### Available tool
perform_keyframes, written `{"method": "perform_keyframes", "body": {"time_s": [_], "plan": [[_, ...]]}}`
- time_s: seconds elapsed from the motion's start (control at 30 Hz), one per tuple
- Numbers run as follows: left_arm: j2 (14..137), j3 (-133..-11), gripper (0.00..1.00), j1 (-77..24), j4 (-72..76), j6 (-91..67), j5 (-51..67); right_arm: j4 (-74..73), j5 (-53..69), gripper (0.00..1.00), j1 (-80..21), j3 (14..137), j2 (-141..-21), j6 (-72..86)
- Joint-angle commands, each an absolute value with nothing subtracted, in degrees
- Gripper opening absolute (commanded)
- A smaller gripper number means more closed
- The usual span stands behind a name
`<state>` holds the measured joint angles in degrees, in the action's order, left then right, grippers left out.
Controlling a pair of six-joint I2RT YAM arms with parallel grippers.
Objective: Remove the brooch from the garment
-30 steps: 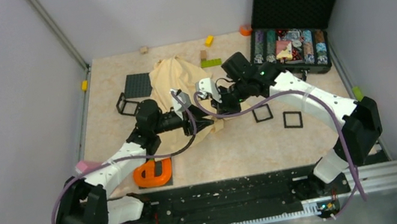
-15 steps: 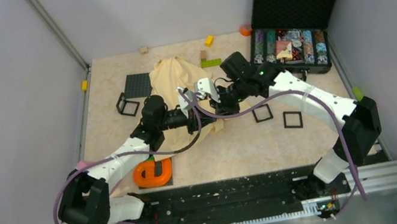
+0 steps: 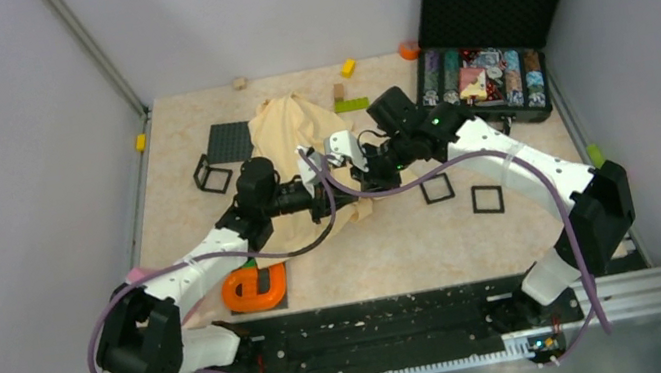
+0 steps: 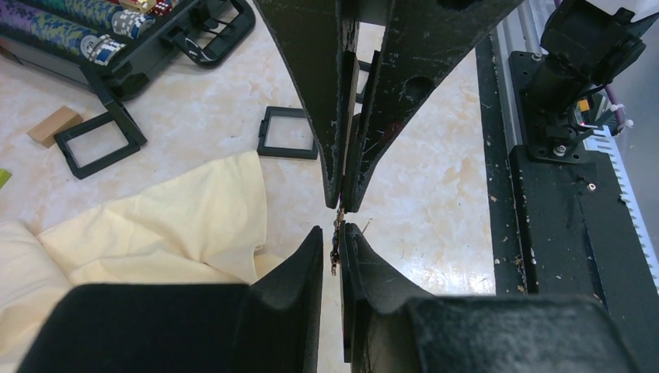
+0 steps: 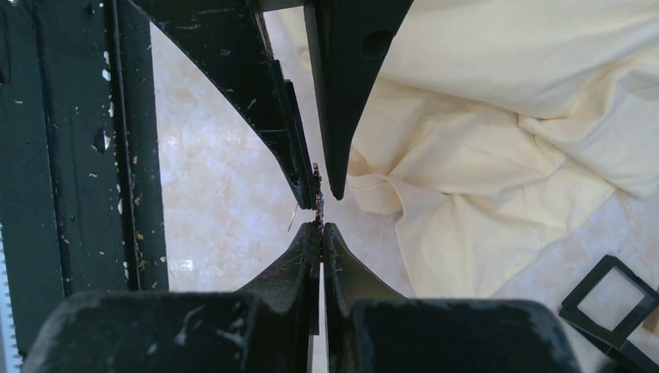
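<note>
The cream garment [image 3: 282, 134] lies crumpled at mid-table, also seen in the left wrist view [image 4: 179, 225] and the right wrist view [image 5: 482, 155]. The two grippers meet tip to tip above its near right part. The tiny tan-gold brooch [image 4: 336, 237] hangs between them, clear of the cloth, its thin pin sticking out sideways. My right gripper [image 5: 321, 225] is shut on the brooch [image 5: 318, 203]. My left gripper [image 4: 330, 229] stands narrowly open around the brooch's other end, a slit of light beside it. From above, the left gripper [image 3: 332, 189] faces the right gripper [image 3: 358, 182].
Black square frames [image 3: 436, 189] [image 3: 487, 198] lie right of the grippers, another [image 3: 213, 174] to the left beside a black baseplate [image 3: 229, 143]. An open case [image 3: 491, 78] of chips stands back right. An orange object [image 3: 257, 287] sits near left. Small bricks [image 3: 351, 104] lie behind the garment.
The left arm has edged right and slightly away from me, its gripper narrowing to a slit at the right gripper's tips. Over the last half second nothing has visibly moved.
</note>
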<state>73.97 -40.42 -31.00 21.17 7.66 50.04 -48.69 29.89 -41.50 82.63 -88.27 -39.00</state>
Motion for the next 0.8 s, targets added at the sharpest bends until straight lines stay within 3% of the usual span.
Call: {"method": "perform_keyframes", "body": {"time_s": [0.0,0.27,0.33,0.4,0.5,0.63,0.7,0.77], "plan": [[73.0,-42.2,0.16,-31.5,19.9,8.8,48.7,-48.5,31.1,0.0,-42.5,85.5,-88.6,-40.4],[73.8,-42.6,0.19,-31.4,20.8,8.0,50.0,-48.3,31.8,0.0,-42.5,85.9,-88.8,-40.5],[74.2,-43.0,0.14,-31.4,21.1,7.7,50.4,-47.9,32.2,0.0,-42.6,85.7,-88.9,-40.5],[75.0,-43.8,0.01,-31.4,21.0,7.6,51.2,-47.4,32.5,0.0,-42.5,85.6,-89.0,-40.4],[75.5,-44.3,0.0,-31.4,21.9,7.1,50.5,-44.1,31.5,0.01,-42.5,85.0,-88.4,-38.6],[74.0,-40.9,0.0,-30.3,31.1,1.3,46.0,-34.9,27.8,0.31,-42.1,80.9,-84.6,-32.7],[73.6,-39.3,0.0,-28.3,36.4,-5.4,45.6,-29.2,26.1,0.58,-41.9,77.4,-81.7,-29.9],[73.4,-38.2,0.0,-26.0,41.6,-11.0,46.1,-22.7,23.6,0.61,-41.2,72.9,-78.0,-26.5]]}}
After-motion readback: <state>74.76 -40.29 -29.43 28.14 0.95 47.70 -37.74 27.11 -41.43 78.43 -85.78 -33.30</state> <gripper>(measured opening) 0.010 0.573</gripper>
